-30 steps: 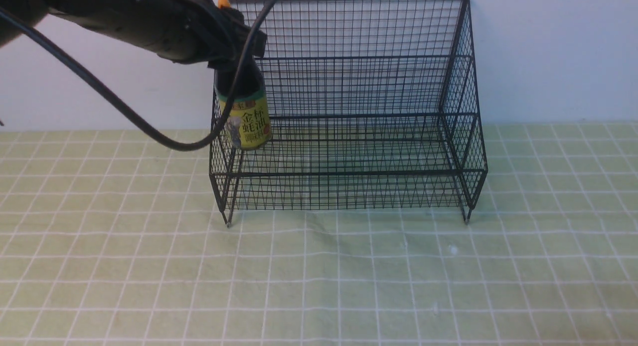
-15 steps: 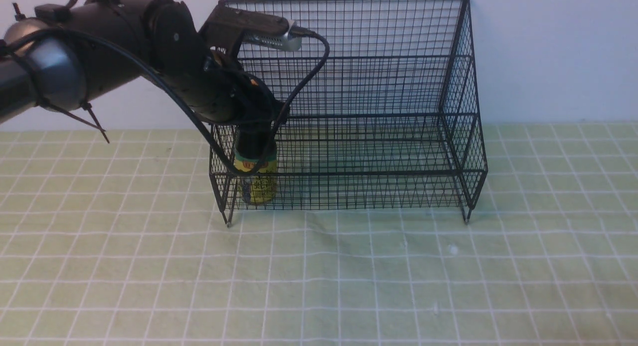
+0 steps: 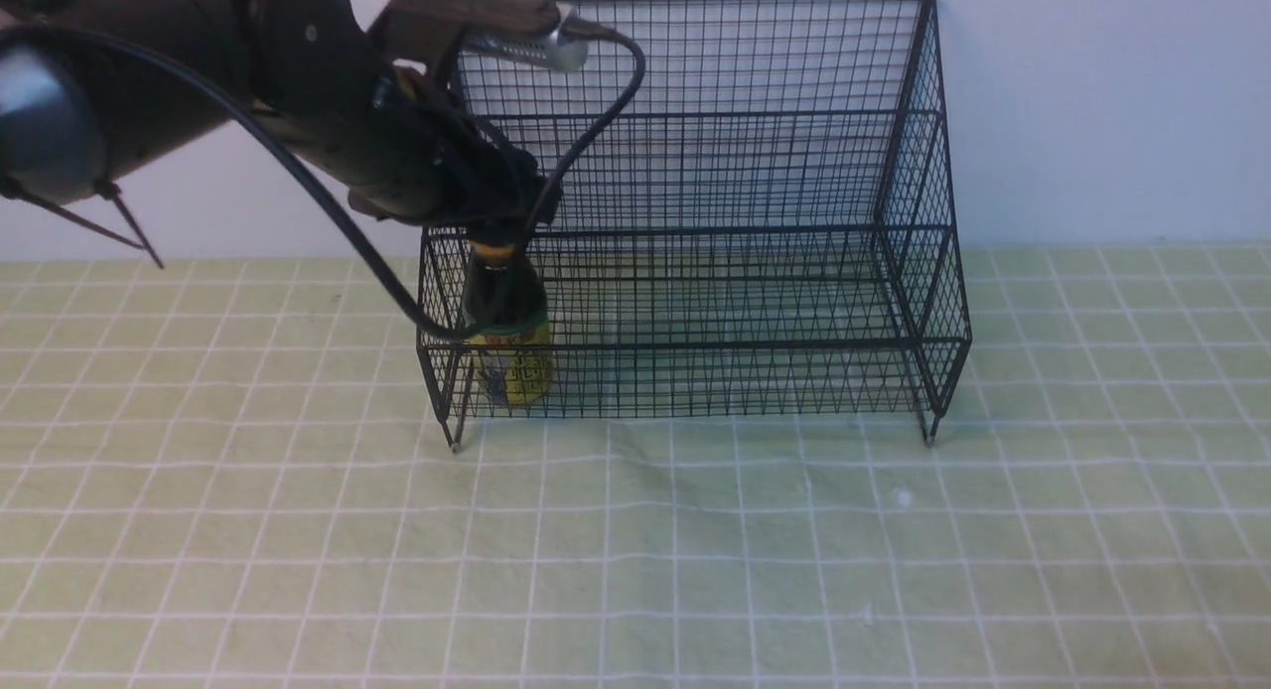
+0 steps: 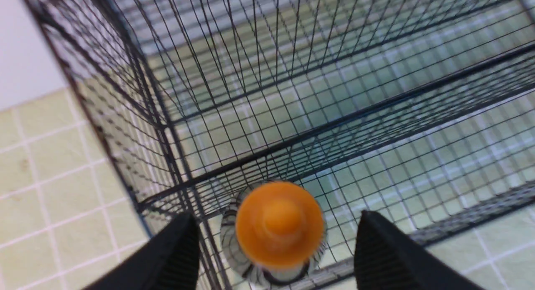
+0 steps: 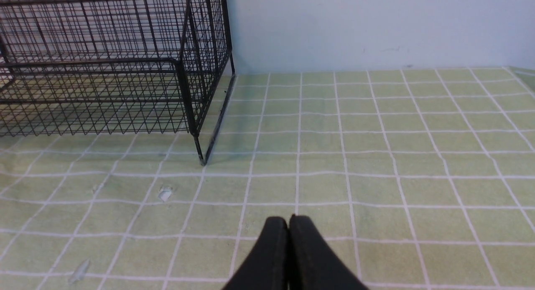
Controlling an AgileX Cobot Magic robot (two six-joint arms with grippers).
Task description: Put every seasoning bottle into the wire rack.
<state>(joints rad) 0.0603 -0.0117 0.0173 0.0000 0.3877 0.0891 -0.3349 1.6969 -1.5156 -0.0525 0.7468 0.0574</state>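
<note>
Clearly the left claw (image 4: 276, 216) gapes wide, untouching, astride the seasoning bottle (image 4: 278, 227).

In the wire rack (image 3: 715, 230), lower tier, left end: seasoning bottle (image 3: 508, 359) upright (left hand (image 4: 276, 221) above)

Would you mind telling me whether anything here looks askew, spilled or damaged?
Nothing stands out. The seasoning bottle stands upright in the lower tier of the wire rack, at its left end, with no spill visible.
</note>
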